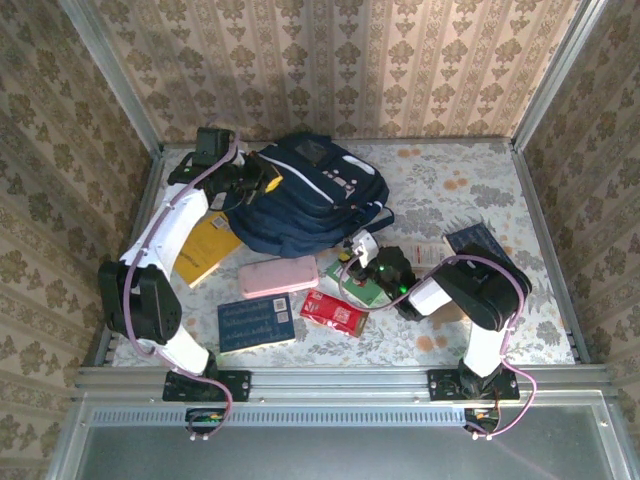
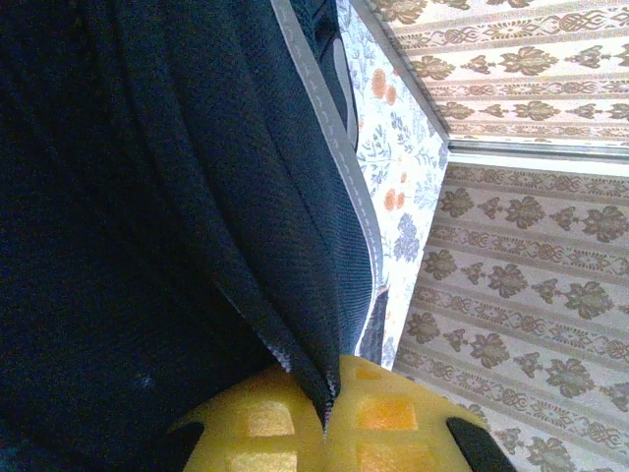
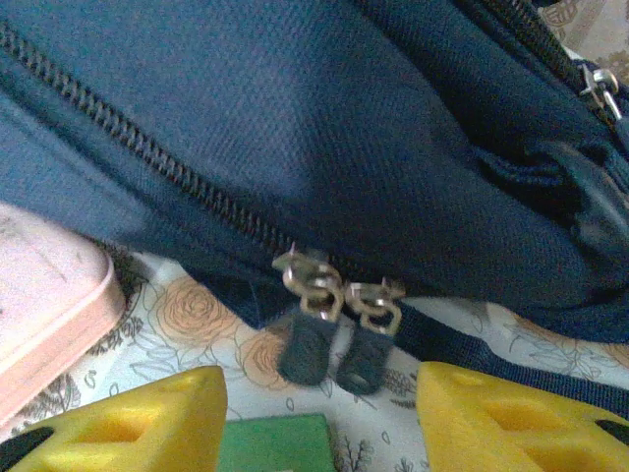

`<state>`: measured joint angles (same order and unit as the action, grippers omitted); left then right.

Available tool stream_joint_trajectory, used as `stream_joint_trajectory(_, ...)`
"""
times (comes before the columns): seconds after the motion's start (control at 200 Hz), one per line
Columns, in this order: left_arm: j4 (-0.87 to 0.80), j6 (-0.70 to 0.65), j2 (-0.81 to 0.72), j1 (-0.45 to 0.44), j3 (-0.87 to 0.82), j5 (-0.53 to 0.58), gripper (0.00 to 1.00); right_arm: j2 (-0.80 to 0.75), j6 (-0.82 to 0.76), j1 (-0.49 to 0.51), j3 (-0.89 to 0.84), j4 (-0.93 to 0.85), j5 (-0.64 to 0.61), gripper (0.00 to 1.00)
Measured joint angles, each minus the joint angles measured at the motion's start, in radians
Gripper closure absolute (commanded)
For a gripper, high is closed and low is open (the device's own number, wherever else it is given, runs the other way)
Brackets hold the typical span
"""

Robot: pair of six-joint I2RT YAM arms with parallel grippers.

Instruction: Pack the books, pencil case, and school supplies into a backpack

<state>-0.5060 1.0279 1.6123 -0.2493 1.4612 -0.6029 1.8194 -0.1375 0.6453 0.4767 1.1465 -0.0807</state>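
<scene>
Large navy blue fabric backpack [image 1: 310,195] with a white stripe lies flat on the floral-print table [image 1: 460,190]. Left gripper [image 1: 262,182] is at the backpack's left edge. In the left wrist view its yellow fingers [image 2: 393,428] are clamped together on a fold of the backpack's dark fabric. Right gripper [image 1: 365,252] sits at the backpack's near edge. In the right wrist view its yellow fingers [image 3: 147,413] stand apart with nothing gripped. 2 metal zipper sliders with dark pull tabs [image 3: 329,315] hang side by side on the backpack's seam, just ahead of that gap. Soft pale pink oblong pencil case [image 1: 278,276] lies just near-side of the backpack, not touching it. Small green flat pack [image 1: 362,290] is near-side of the backpack too, partly under the right gripper. Shiny red pack [image 1: 334,312] lies further toward the near side. Blue book with pale print [image 1: 256,323] lies beyond the pencil case from the backpack. Plain yellow book [image 1: 207,250] is at the backpack's near-left, partly under the left arm. Dark navy book [image 1: 470,240] lies right of the backpack, apart from it.
</scene>
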Motion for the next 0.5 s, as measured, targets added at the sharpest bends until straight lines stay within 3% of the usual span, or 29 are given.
stream_joint_trajectory(0.32,0.009,0.002,-0.001,0.000,-0.005,-0.003,1.00,0.007,0.032,0.000,0.023,0.010,0.002,0.60)
stream_joint_trajectory(0.5,0.024,0.012,-0.004,0.000,-0.019,-0.004,1.00,0.029,0.038,0.000,0.036,0.009,0.000,0.60)
